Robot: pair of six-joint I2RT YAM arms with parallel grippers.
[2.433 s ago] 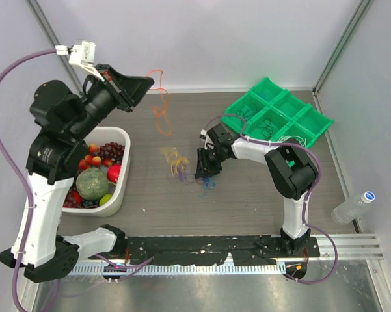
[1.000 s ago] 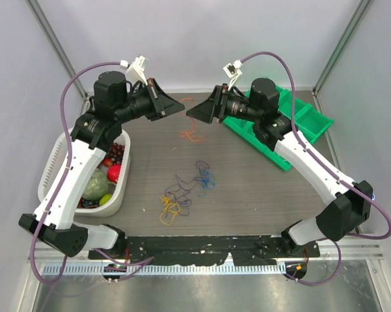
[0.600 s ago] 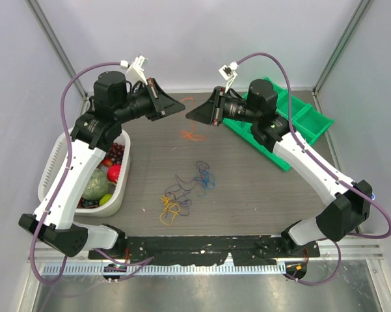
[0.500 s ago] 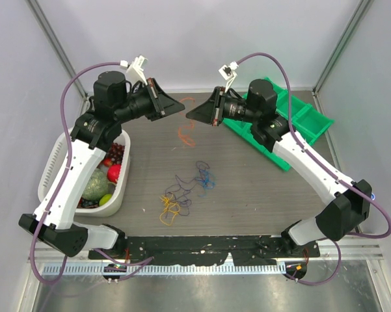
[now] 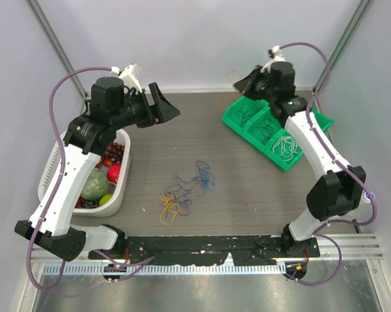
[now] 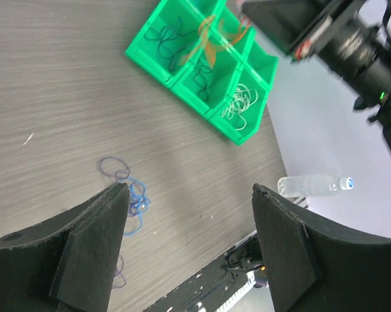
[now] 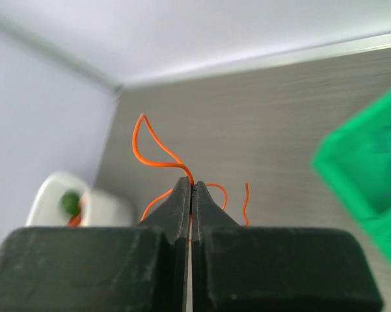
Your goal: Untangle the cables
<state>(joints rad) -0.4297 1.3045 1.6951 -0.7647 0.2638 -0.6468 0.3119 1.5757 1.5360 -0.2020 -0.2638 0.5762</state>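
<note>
A loose tangle of purple, blue and yellow cables [image 5: 187,190] lies mid-table; its blue strand [image 6: 136,203] shows by my left finger in the left wrist view. One orange cable [image 7: 151,140] is pinched in my right gripper [image 7: 192,184], which is shut and raised at the far end of the green tray [image 5: 229,117]; the strand [image 5: 224,98] dangles there, also seen as an orange cable [image 6: 211,36] above the tray. My left gripper [image 5: 164,110] hangs high over the table's back left, open with nothing in it [image 6: 188,190].
The green compartment tray [image 6: 198,91] holds dark cables and a white bundle [image 5: 287,145]. A white basket [image 5: 120,190] of fruit stands at the left. A plastic bottle [image 5: 352,207] stands at the right edge. Walls close in the back and sides.
My right gripper shut on the orange cable, and the left gripper opened and let it go. The right arm swung right and back with the cable to the green tray.
</note>
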